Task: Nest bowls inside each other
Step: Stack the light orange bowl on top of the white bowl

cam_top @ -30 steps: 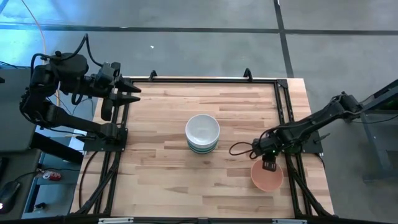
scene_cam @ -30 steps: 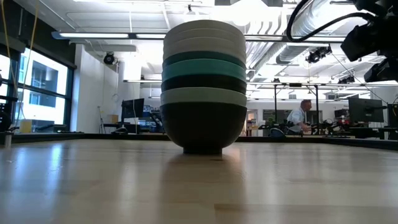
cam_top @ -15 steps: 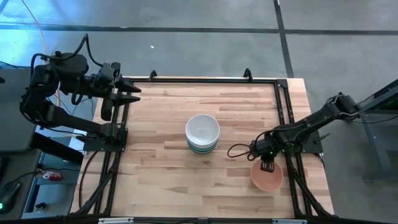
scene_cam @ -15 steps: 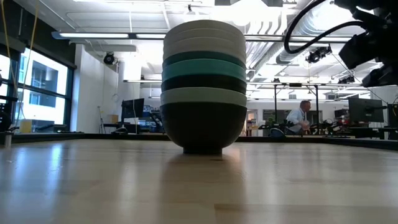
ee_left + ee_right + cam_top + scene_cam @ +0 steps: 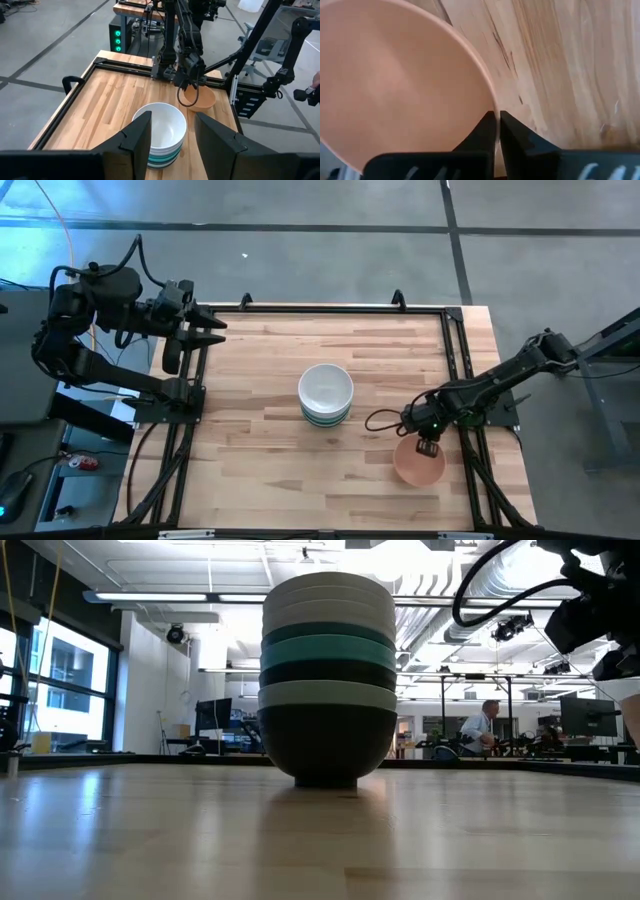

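Table: the wooden table [image 5: 260, 430] carries everything, with one tall stack near its middle and one loose bowl toward the right arm's side.
Stack of bowls: the stack [image 5: 328, 680] stands upright at the table's centre; from the low view it reads, bottom to top, black, mint, a dark band, teal, dark green, then white bowls on top. From above only the top white bowl [image 5: 326, 389] shows, with teal rims under it.
Salmon bowl: the salmon pink bowl [image 5: 419, 464] sits well apart from the stack, near the table's right rail, mouth up.
Right arm: it reaches in from the right side, and the right gripper [image 5: 428, 446] sits over the far rim of the salmon bowl.
Right fingers: the right fingers [image 5: 485, 131] are pressed together on the bowl's thin wall, one inside and one outside, so the rim is pinched between them.
Left arm: the left gripper [image 5: 207, 328] waits off the table's far left corner, its fingers [image 5: 137, 137] spread and holding nothing.
Step in hand: judged from this, the last loose bowl has just been gripped by its rim; it is not clear whether it has left the wood.
Next move: it calls for a lift that keeps the bowl level, a carry across to above the top white bowl, then a centred lowering before letting go, since the stack is tall and a sideways knock could tip it.
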